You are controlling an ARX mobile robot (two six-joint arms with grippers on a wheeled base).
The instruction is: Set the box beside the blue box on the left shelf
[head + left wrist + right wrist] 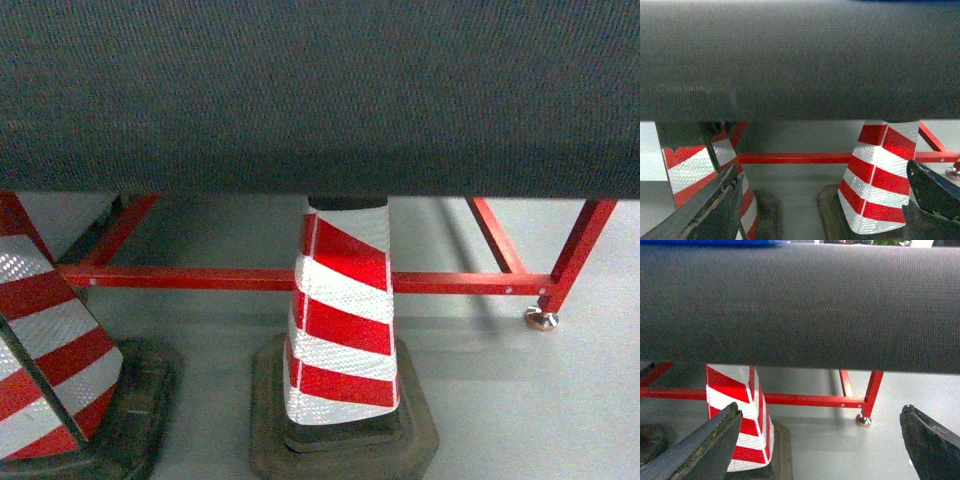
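The left gripper [820, 210] is wide open with nothing between its dark fingers [715, 210], and so is the right gripper [820, 445]; both sit low under the front edge of a dark grey mat [320, 90] that fills the top of every view. Below that edge there is open floor [500, 400], a red frame [200, 278] with a small foot [541, 320], and two red-and-white cones [340, 320], one partly cut off at the left. The box [705, 242] shows only as a thin blue strip at the very top of the right wrist view, above the mat; the rest is hidden.
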